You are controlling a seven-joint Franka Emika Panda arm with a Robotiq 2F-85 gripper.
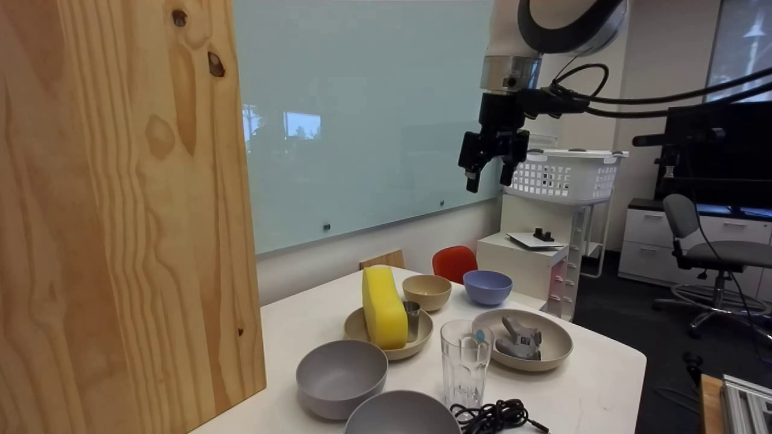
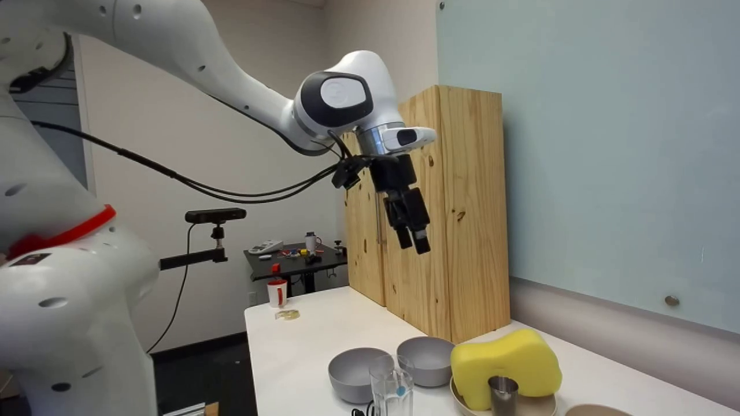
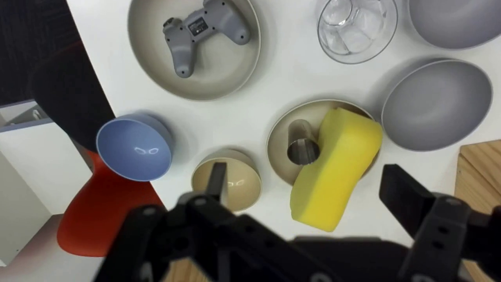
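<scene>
White table (image 3: pixel 231 123), glass board (image 1: pixel 374 90) behind it. My wrist view, left to right, relative to the yellow sponge (image 3: pixel 338 166): blue bowl (image 3: pixel 131 149) well left, gray controller (image 3: pixel 195 31) in a dish (image 3: pixel 217 76) up-left, tan bowl (image 3: pixel 240 178) nearer left, steel cup (image 3: pixel 302 137) just beside, left. Sponge itself stands on edge in a beige plate (image 3: pixel 279 145). Then drinking glass (image 3: pixel 357 33) up-frame, gray bowls (image 3: pixel 436 105) up-right. I've got the pincer (image 1: pixel 490 179) well above the table, jaws wide and empty, sponge seen in the gap.
</scene>
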